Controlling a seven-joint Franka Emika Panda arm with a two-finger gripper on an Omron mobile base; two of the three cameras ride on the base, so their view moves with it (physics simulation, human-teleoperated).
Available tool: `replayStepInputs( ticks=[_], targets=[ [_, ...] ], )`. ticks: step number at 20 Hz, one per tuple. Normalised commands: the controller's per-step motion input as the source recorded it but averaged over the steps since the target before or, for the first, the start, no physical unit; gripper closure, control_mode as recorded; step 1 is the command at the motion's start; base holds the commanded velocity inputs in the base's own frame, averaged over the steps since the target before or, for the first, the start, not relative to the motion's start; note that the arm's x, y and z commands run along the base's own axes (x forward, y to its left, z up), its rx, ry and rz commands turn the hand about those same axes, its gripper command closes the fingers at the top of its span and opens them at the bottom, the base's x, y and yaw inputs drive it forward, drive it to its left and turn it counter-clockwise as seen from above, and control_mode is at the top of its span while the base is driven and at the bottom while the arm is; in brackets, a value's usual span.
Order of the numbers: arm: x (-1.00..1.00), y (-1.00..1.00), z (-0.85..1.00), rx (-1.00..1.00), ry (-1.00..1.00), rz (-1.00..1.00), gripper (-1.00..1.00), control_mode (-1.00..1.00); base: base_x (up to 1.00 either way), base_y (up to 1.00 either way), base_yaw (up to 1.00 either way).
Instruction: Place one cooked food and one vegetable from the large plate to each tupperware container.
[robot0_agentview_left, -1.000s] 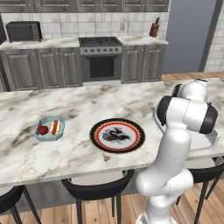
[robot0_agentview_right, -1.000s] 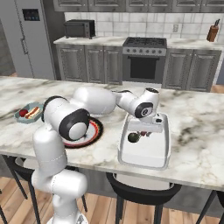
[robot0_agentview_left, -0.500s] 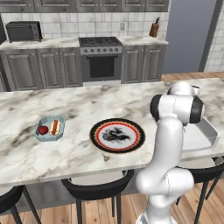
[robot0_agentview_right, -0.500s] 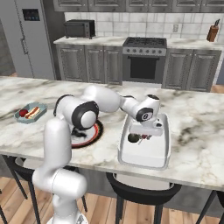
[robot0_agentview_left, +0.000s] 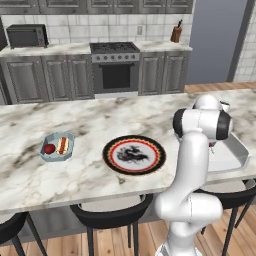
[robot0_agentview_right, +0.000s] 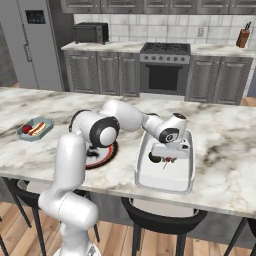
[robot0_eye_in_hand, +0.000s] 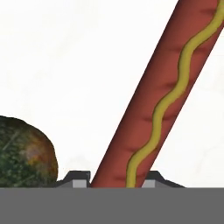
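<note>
Since a second ago my elbow has shifted a little to the right, and my hand has stayed down inside the white tupperware container. In the right base view my gripper hangs over the container's floor, clenched on a sausage whose lower end pokes out below it as a thin reddish stick.

The hand view shows the grip plainly: my two dark fingertips sit at 6 o'clock with the sausage's near end wedged between them. The sausage, red-brown with a wavy yellow line of mustard along it, runs off toward 1 o'clock and is cut by the top edge. At 8 o'clock a dark green, mottled round vegetable lies on the white floor, cut by the left edge; I cannot tell what kind it is. In the right base view it is only a small dark blob at 9 o'clock of my gripper, half hidden by my wrist.

In the left base view my own forearm and elbow cover my hand and most of the white container, leaving its right part in sight. That view shows the large plate whole, bare, with its dark swirly figure; in the right base view my arm hides most of it. Well to the plate's 9 o'clock sits the pale-blue tupperware container, holding a red round item and a hot dog.
</note>
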Motion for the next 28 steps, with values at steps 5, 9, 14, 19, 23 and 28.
replayStepInputs(
  ticks=[5,9,14,19,23,28],
  targets=[
    [0.00,0.35,-0.27,-0.06,-0.01,0.00,-1.00,-1.00,0.00,0.00,0.00],
    [-0.01,0.14,-0.01,-0.01,-0.04,0.00,-1.00,-1.00,0.00,0.00,0.00],
    [-0.21,0.04,0.12,0.00,-0.07,0.00,-1.00,-1.00,0.00,0.00,0.00],
    [-0.63,0.15,0.91,0.00,-0.20,0.00,-1.00,-1.00,0.00,0.00,0.00],
    [-0.54,0.40,1.00,0.00,-0.18,0.00,-1.00,-1.00,0.00,0.00,0.00],
    [-0.48,0.82,0.97,-0.02,-0.13,-0.01,-1.00,-1.00,0.00,0.00,0.00]
  ],
)
